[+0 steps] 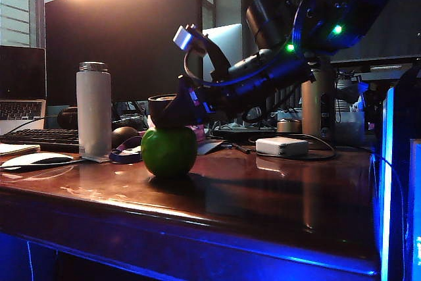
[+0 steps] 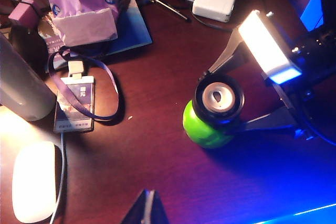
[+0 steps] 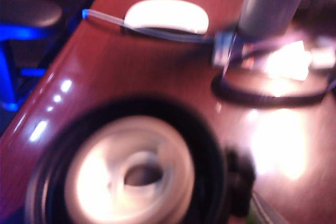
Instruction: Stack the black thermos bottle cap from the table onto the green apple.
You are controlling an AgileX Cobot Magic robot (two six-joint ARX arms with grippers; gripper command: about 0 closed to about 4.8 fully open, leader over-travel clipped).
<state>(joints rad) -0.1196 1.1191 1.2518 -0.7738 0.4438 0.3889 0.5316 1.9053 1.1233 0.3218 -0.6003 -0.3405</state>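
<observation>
The black thermos bottle cap (image 1: 164, 106) (image 2: 219, 98) (image 3: 136, 177) sits upright on top of the green apple (image 1: 169, 151) (image 2: 202, 129), its pale inside facing up. The apple rests on the dark wooden table (image 1: 263, 189). My right gripper (image 1: 181, 106) (image 2: 220, 99) reaches in from the right at cap height. Its two fingers (image 2: 223, 56) stand spread on either side of the cap, open. My left gripper (image 2: 149, 208) hangs high over the table's front, well away from the apple, with its jaws pressed together and nothing in them.
A white thermos bottle (image 1: 93, 106) (image 2: 18, 82) stands left of the apple, beside a lanyard with a badge (image 2: 73, 108). A white mouse (image 1: 36, 159) (image 2: 32, 179) lies at the front left. Behind are a purple packet (image 2: 81, 6), a white charger (image 1: 281, 146) and a keyboard (image 1: 39, 137).
</observation>
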